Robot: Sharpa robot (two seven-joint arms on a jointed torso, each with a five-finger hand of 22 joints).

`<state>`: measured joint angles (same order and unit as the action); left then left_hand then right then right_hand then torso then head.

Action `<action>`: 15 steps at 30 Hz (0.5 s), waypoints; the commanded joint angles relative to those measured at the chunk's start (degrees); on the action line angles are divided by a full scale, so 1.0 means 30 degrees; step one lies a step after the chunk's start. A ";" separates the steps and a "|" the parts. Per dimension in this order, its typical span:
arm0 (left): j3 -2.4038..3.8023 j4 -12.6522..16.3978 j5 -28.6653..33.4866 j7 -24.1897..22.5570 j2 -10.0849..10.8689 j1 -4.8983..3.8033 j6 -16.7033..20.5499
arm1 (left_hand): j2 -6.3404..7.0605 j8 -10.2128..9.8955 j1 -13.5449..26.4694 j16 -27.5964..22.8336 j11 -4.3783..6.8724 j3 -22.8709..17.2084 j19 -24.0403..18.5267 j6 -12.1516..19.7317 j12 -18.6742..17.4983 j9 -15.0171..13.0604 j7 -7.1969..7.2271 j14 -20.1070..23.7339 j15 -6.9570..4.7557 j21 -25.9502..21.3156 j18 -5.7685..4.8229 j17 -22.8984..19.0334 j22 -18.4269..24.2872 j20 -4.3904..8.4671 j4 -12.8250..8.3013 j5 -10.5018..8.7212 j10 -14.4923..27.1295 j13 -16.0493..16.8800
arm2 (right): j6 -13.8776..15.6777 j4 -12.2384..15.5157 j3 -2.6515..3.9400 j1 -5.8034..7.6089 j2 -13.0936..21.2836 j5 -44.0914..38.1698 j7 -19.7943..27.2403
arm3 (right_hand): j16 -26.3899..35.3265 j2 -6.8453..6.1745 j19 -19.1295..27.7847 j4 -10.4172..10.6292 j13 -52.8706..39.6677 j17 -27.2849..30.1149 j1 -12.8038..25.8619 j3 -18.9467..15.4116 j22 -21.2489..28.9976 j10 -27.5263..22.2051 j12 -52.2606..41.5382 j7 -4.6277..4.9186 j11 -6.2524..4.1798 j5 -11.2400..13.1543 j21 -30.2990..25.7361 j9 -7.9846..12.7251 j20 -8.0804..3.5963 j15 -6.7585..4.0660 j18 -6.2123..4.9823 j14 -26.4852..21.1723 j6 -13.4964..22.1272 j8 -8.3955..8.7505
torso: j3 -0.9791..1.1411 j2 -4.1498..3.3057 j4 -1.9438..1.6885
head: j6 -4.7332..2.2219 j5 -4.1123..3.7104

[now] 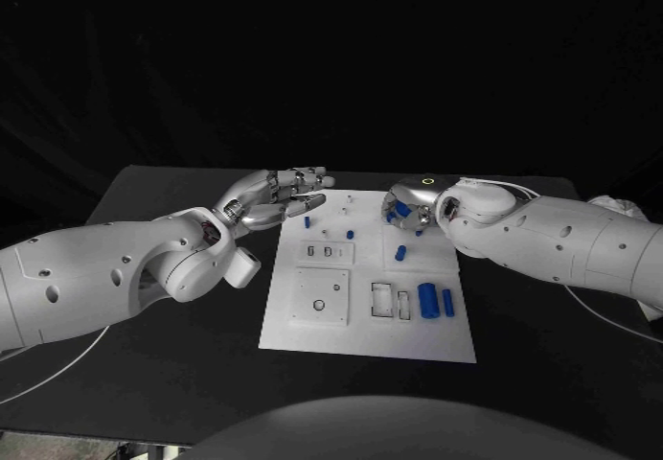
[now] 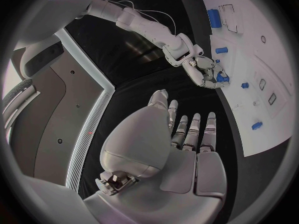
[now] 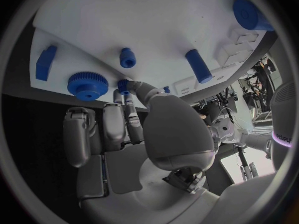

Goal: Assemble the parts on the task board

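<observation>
Two hands sit at the task board's [image 1: 311,331] far end: the left hand [image 1: 277,198] hovers off its 11 o'clock corner, fingers spread and holding nothing. The right hand [image 1: 412,204] rests at the 1 o'clock corner, thumb and a finger pinching a small blue peg [image 3: 123,86] just beside a blue gear [image 3: 87,84]. Several more blue parts [image 1: 437,300] lie at the board's 4 o'clock, well apart from both hands.

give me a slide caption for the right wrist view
Right hand pinching a small blue part at the task board edge, beside a blue gear.
</observation>
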<state>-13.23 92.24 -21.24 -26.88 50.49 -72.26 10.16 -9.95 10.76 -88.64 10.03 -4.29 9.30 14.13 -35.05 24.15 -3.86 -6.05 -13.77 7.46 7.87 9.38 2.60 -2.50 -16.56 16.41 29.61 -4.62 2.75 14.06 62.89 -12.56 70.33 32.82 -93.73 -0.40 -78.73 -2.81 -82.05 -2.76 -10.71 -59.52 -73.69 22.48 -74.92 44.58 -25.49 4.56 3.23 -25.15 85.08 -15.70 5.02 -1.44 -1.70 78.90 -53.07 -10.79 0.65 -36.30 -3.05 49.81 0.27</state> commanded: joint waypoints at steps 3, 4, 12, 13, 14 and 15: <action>0.0014 0.0006 -0.0200 0.0014 -0.0058 -0.0007 -0.0479 | 0.0015 0.0090 -0.0169 0.0057 -0.0148 -0.0025 -0.0107 -0.0188 0.0101 -0.0023 -0.0039 -0.0027 0.0108 -0.0103 0.0267 0.0008 0.0013 -0.0011 0.0027 0.0150 -0.0040 0.0021 | 0.0055 -0.0059 0.0006 -0.0066 -0.0008 -0.0010 -0.0129 | 0.0134 0.0177 0.0143 -0.0179 -0.0152 0.0128 -0.0408 0.0068 -0.2635 0.0709 -0.0306 0.0220 -0.0090 0.0268 -0.0144 -0.0418 -0.0099 -0.0145 -0.0259 -0.0122 -0.0201 -0.0343 | -0.0001 0.0000 -0.0022 | 0.0032 0.0057; 0.0014 0.0004 -0.0202 0.0022 -0.0059 -0.0006 -0.0481 | 0.0016 0.0095 -0.0169 0.0058 -0.0153 -0.0023 -0.0107 -0.0196 0.0109 -0.0023 -0.0042 -0.0029 0.0108 -0.0103 0.0267 0.0008 0.0013 -0.0011 0.0029 0.0155 -0.0045 0.0022 | 0.0110 -0.0062 0.0007 -0.0070 0.0004 -0.0004 -0.0109 | 0.0145 0.0197 0.0143 -0.0189 -0.0166 0.0147 -0.0439 0.0068 -0.2635 0.0791 -0.0333 0.0233 -0.0095 0.0288 -0.0148 -0.0471 -0.0109 -0.0152 -0.0260 -0.0125 -0.0209 -0.0370 | -0.0002 0.0001 -0.0020 | 0.0037 0.0069; 0.0009 -0.0002 -0.0211 0.0104 -0.0045 -0.0005 -0.0486 | 0.0016 0.0095 -0.0169 0.0058 -0.0153 -0.0023 -0.0107 -0.0196 0.0109 -0.0023 -0.0042 -0.0029 0.0108 -0.0103 0.0267 0.0008 0.0013 -0.0011 0.0029 0.0155 -0.0045 0.0022 | 0.0824 0.0222 0.0021 -0.0064 0.0271 0.0213 0.0106 | 0.0445 0.0319 0.0366 -0.0268 -0.0271 0.0697 -0.0722 -0.0009 -0.2439 0.1744 -0.0564 0.0399 -0.0023 0.0379 -0.0359 -0.1117 -0.0141 -0.0149 -0.0330 -0.0251 -0.0525 -0.0777 | -0.0014 0.0027 -0.0009 | 0.0051 0.0187; 0.0008 -0.0008 -0.0212 0.0115 -0.0048 -0.0005 -0.0486 | 0.0016 0.0095 -0.0169 0.0058 -0.0153 -0.0023 -0.0107 -0.0196 0.0109 -0.0023 -0.0042 -0.0029 0.0108 -0.0103 0.0267 0.0008 0.0013 -0.0011 0.0029 0.0155 -0.0045 0.0022 | 0.0881 0.0299 0.0025 -0.0047 0.0313 0.0242 0.0129 | 0.0527 0.0330 0.0429 -0.0281 -0.0280 0.0841 -0.0763 -0.0017 -0.2381 0.1868 -0.0585 0.0423 -0.0007 0.0382 -0.0414 -0.1197 -0.0136 -0.0142 -0.0350 -0.0296 -0.0568 -0.0825 | -0.0017 0.0033 -0.0007 | 0.0039 0.0192; 0.0007 -0.0012 -0.0212 0.0124 -0.0052 -0.0005 -0.0485 | 0.0016 0.0095 -0.0169 0.0058 -0.0153 -0.0023 -0.0107 -0.0196 0.0109 -0.0023 -0.0042 -0.0029 0.0108 -0.0103 0.0267 0.0008 0.0013 -0.0011 0.0029 0.0155 -0.0045 0.0022 | 0.0917 0.0368 0.0029 -0.0027 0.0346 0.0261 0.0144 | 0.0566 0.0335 0.0458 -0.0290 -0.0284 0.0902 -0.0788 -0.0020 -0.2355 0.1936 -0.0594 0.0437 0.0001 0.0383 -0.0440 -0.1242 -0.0133 -0.0138 -0.0359 -0.0313 -0.0585 -0.0848 | -0.0021 0.0041 -0.0009 | 0.0035 0.0195; 0.0007 -0.0016 -0.0212 0.0133 -0.0056 -0.0004 -0.0486 | 0.0016 0.0095 -0.0169 0.0058 -0.0153 -0.0023 -0.0107 -0.0196 0.0109 -0.0023 -0.0042 -0.0029 0.0108 -0.0103 0.0267 0.0008 0.0013 -0.0011 0.0029 0.0155 -0.0045 0.0022 | 0.0959 0.0461 0.0035 0.0007 0.0387 0.0280 0.0159 | 0.0625 0.0348 0.0486 -0.0299 -0.0291 0.0983 -0.0831 -0.0027 -0.2327 0.2068 -0.0611 0.0465 0.0022 0.0408 -0.0474 -0.1319 -0.0126 -0.0129 -0.0368 -0.0328 -0.0602 -0.0878 | -0.0020 0.0031 -0.0006 | 0.0023 0.0199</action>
<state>-13.25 92.12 -21.58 -26.39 50.45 -72.25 9.72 -9.95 10.76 -88.64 10.03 -4.29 9.30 14.13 -35.32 24.16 -3.85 -6.33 -13.77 7.46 7.87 9.38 2.60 -2.50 -16.56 16.41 29.90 -4.62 2.74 15.78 63.96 -12.50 70.23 33.96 -93.08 -0.33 -77.13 -2.04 -81.04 -3.32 -11.44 -56.62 -75.51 22.36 -74.91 49.69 -27.16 5.94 4.32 -23.93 83.97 -19.63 4.61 -1.73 -1.69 78.35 -54.45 -13.11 0.62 -36.23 -3.08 49.96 0.81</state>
